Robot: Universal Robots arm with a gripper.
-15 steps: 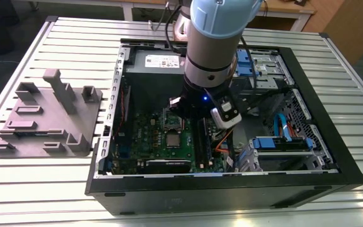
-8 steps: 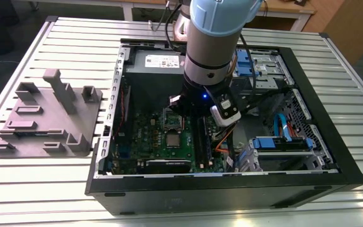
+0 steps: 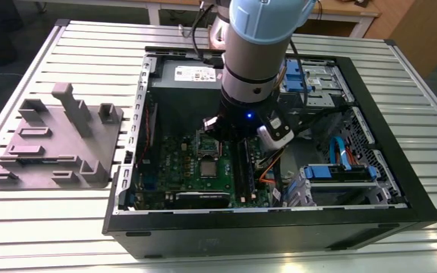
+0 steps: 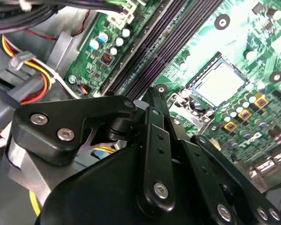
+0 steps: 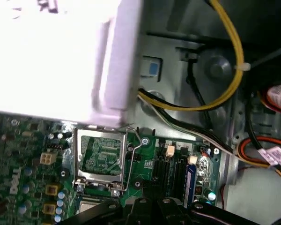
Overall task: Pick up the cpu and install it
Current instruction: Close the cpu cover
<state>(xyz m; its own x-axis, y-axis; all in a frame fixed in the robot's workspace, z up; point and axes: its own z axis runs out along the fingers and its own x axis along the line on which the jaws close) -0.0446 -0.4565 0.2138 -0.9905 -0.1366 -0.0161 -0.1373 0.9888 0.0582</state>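
The cpu (image 4: 220,84), a small square chip with a pale silver top, lies flat in its socket on the green motherboard (image 4: 253,42), and in the exterior view the cpu (image 3: 207,168) is near the board's middle. Beside it the silver socket frame (image 5: 100,157) stands swung open with its wire lever alongside. My gripper (image 4: 153,96) hangs inside the computer case just above the board, a short way from the chip and apart from it. Its black linkage crosses the foreground in both wrist views. Nothing shows in its grasp.
Long black memory sticks (image 4: 145,51) run next to the socket. The pale power supply box (image 5: 51,51) and yellow and red cables (image 5: 225,47) crowd one end of the case. Blue drive brackets (image 3: 340,170) sit at the exterior view's right. A grey tray (image 3: 52,142) lies on the slatted table outside the case.
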